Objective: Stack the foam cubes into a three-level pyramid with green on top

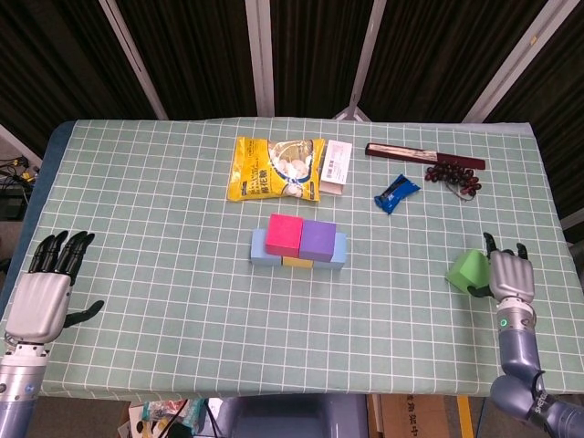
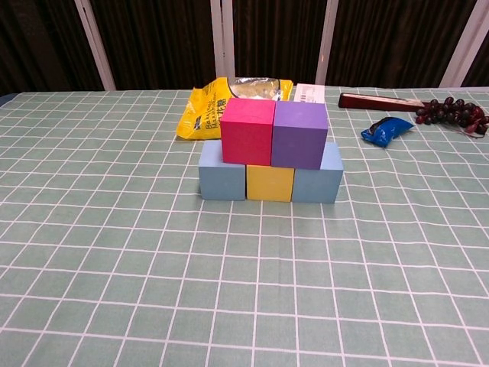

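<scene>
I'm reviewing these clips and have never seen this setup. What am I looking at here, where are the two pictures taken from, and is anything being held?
It is a two-armed robot with humanlike hands at a checked table. The head view looks down from above; the chest view looks across the table from low down and shows no hands. In the middle stand five foam cubes: two blue and a yellow below, pink cube and purple cube on top. The right hand holds the green cube at the table's right edge. The left hand is open and holds nothing. Behind lie a yellow snack bag, a blue packet and grapes.
</scene>
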{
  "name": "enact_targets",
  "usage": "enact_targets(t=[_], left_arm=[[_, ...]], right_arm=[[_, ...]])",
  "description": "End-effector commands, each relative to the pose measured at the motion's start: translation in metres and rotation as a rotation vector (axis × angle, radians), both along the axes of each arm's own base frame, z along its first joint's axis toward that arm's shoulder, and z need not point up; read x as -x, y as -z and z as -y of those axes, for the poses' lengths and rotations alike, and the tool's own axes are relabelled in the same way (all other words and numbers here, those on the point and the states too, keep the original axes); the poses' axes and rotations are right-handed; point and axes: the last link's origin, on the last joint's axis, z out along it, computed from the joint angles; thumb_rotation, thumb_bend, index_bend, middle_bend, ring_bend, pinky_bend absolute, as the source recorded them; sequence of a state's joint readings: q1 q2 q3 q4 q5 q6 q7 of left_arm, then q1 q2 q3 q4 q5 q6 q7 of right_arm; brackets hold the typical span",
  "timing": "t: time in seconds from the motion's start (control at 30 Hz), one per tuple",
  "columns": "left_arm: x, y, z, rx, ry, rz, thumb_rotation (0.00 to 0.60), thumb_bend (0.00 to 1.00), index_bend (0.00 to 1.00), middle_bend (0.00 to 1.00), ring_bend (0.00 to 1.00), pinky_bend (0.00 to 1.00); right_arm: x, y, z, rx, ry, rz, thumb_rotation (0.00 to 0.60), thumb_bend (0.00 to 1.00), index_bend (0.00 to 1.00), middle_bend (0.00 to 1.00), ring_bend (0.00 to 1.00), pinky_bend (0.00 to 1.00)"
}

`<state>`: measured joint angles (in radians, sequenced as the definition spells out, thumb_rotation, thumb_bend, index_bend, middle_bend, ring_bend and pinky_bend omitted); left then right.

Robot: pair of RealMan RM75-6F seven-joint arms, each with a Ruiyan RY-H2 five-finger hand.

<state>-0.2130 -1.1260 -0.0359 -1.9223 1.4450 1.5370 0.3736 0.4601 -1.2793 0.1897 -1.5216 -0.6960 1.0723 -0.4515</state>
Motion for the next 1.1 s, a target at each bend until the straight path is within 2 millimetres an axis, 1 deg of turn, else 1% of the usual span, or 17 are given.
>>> enact_targets(t=[0.03,0.3,0.43,0.6,0.87,1.1], left_arm=[[0.000,0.000,0.000,0.000,0.002,0.001,0.600,0.13,0.00,0.06,0.02,0.00],[-0.002,0.000,0.001,0.004,0.008,0.003,0.600,0.13,0.00,0.06,0.02,0.00],[-0.002,0.000,0.000,0.007,0.009,0.004,0.600,0.13,0.00,0.06,0.02,0.00],[-0.001,-0.001,0.000,0.006,0.005,0.007,0.600,0.13,0.00,0.06,0.02,0.00],[0.003,-0.003,-0.001,0.001,-0.008,0.007,0.600,0.13,0.00,0.06,0.02,0.00],[0.006,-0.004,-0.002,-0.001,-0.019,0.004,0.600,0.13,0.00,0.06,0.02,0.00]], right_arm=[[-0.012,-0.001,-0.007,-0.033,-0.062,0.030,0.600,0.21,0.00,0.47,0.26,0.00],[-0.044,0.007,-0.014,-0.079,-0.215,0.096,0.600,0.21,0.00,0.47,0.26,0.00],[-0.059,0.013,-0.012,-0.118,-0.273,0.101,0.600,0.21,0.00,0.47,0.26,0.00],[-0.071,0.024,-0.008,-0.163,-0.316,0.090,0.600,0.21,0.00,0.47,0.26,0.00],[-0.081,0.037,0.004,-0.200,-0.355,0.036,0.600,0.21,0.00,0.47,0.26,0.00],[-0.077,0.039,0.013,-0.217,-0.361,-0.022,0.600,0.21,0.00,0.47,0.26,0.00]])
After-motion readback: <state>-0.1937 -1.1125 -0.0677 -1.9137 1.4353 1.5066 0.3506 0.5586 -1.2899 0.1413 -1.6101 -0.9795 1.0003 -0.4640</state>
